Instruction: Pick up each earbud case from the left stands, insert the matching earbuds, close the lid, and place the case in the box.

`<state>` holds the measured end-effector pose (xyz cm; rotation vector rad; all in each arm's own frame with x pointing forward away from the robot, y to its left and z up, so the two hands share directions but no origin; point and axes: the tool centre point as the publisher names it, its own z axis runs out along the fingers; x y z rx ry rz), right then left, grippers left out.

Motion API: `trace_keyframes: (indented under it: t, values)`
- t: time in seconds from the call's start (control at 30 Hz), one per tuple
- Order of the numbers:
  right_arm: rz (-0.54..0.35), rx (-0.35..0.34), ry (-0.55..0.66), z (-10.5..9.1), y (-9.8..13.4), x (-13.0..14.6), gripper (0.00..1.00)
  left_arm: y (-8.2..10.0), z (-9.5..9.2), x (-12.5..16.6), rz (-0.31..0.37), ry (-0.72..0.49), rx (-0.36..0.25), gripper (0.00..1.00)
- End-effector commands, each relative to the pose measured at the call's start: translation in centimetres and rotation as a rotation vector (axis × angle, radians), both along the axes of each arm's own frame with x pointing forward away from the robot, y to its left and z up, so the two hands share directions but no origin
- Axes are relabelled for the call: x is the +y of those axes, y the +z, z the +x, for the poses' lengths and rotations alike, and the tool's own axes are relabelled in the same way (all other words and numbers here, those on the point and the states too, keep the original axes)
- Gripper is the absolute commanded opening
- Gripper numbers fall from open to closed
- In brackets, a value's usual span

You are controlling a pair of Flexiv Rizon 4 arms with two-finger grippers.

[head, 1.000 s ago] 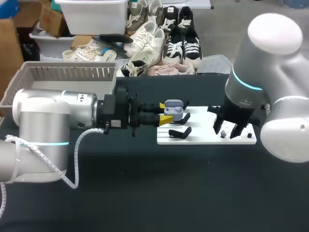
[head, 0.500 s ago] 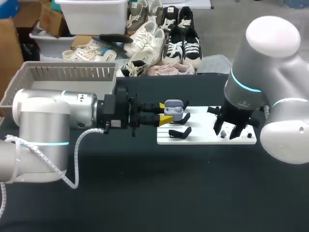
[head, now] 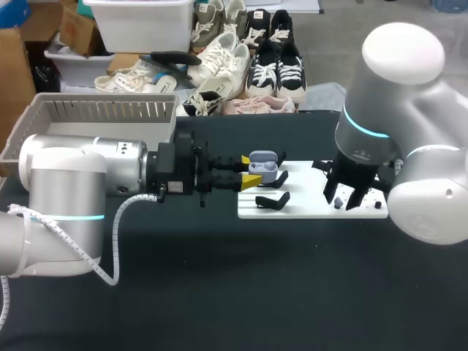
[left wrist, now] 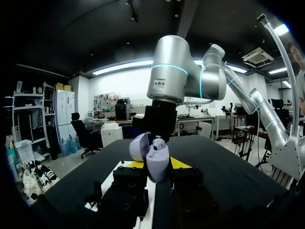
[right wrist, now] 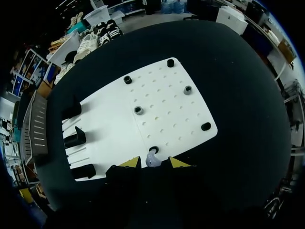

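We hold the lavender earbud case (head: pixel 265 167), lid open, clamped in our left gripper (head: pixel 249 170) above the left edge of the white peg board (head: pixel 307 210). Our right gripper (head: pixel 348 199) stands open over the board's right half, fingers (right wrist: pixel 132 162) flanking a lavender earbud (right wrist: pixel 151 160) without touching it

**Head view:** the right arm (head: pixel 380 146) covers the right end of the white board (head: pixel 307 210). The right gripper (head: pixel 346 196) shows there as a dark body (its tips are visible). At the board's left end the earbud case (head: pixel 263 167) hides most of the rear stand (head: pixel 281 178), and the case's interior is too small to read.

**Left wrist view:** the case's base is sunk between the finger bodies of the left gripper (left wrist: pixel 157 163), which mask nearly all of the board.

**Right wrist view:** the board's near edge lies under the gripper body. Whether the earbud (right wrist: pixel 151 160) touches the board there cannot be told.
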<state>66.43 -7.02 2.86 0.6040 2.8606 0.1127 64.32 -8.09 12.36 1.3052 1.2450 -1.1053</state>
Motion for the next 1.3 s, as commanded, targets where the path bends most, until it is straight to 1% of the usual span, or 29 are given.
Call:
trace_keyframes:
  t: [0.03, 0.2, 0.53, 1.03, 1.3]
  values:
    - [-0.008, 0.000, -0.010, 0.07, -0.12, 0.26, 0.33, -0.03, -0.05, 0.02, -0.002, 0.002, -0.001, 0.00]
    - [-0.011, 0.003, -0.016, 0.21, -0.23, 0.42, 0.33, -0.03, -0.05, 0.02, -0.002, 0.002, -0.001, 0.00]
    - [-0.015, 0.003, -0.023, 0.56, -0.33, 0.58, 0.29, -0.03, -0.05, 0.02, -0.002, 0.002, -0.001, 0.00]
    - [-0.017, 0.007, -0.037, 0.55, -0.44, 0.28, 0.31, -0.03, -0.05, 0.02, -0.002, 0.002, -0.001, 0.00]
    - [-0.015, 0.012, -0.038, 0.60, -0.56, 0.37, 0.30, -0.03, -0.05, 0.02, -0.002, 0.002, -0.001, 0.00]
